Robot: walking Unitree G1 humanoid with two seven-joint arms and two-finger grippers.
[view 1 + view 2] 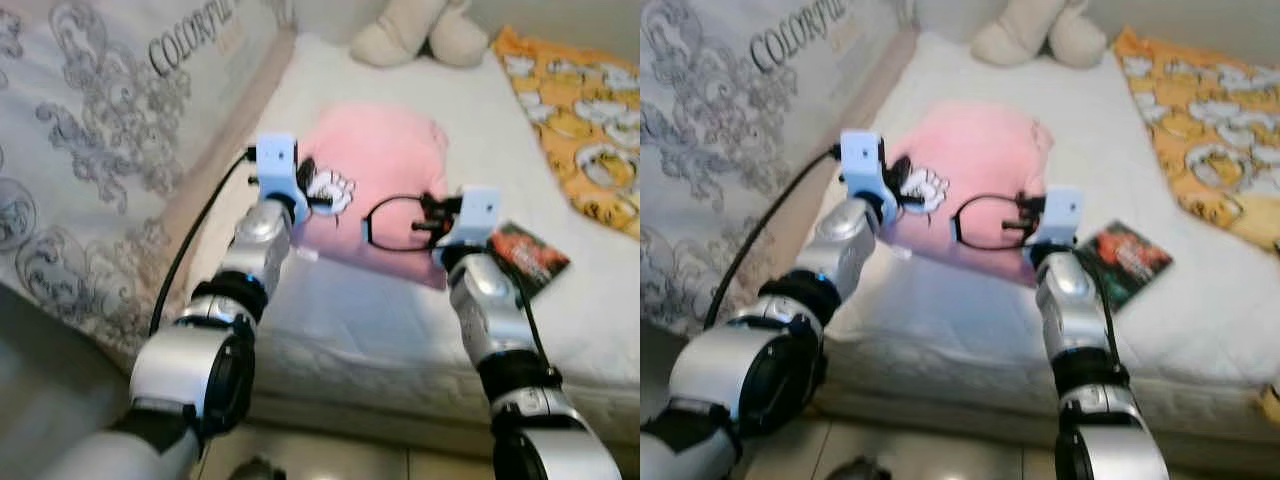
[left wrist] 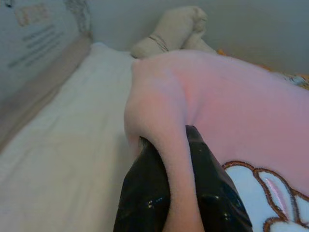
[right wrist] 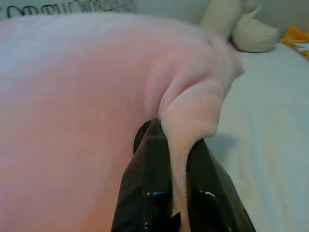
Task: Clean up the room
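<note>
- Left gripper (image 2: 176, 193): both black fingers (image 2: 145, 193) pinched tight on a fold of the pink pillow (image 1: 375, 175), with fabric pressed between them; no gap beyond the cloth's thickness.
- Right gripper (image 3: 176, 188): same condition, its fingers (image 3: 142, 188) clamped on a raised ridge of the same pink pillow at the opposite edge.
- From the head camera, the left gripper (image 1: 305, 195) sits at the pillow's left edge and the right gripper (image 1: 432, 222) at its near right edge; both arms are extended forward over the bed (image 1: 400, 300).
- The pillow lies on the white mattress, roughly mid-bed, and carries a white cartoon print outlined in brown (image 1: 330, 188) just beside the left gripper. No lettering on it is readable.
- Legible writing: "COLORFUL" in dark capitals on the patterned grey side panel (image 1: 100, 150) along the bed's left. Smaller text beneath is too blurred to read.
- A dark book or packet with red artwork (image 1: 528, 255) lies on the mattress just right of the right wrist; its text is not legible.
- An orange-and-white patterned blanket (image 1: 580, 120) lies at far right.
- A beige plush toy (image 1: 420, 30) sits at the head of the bed.
</note>
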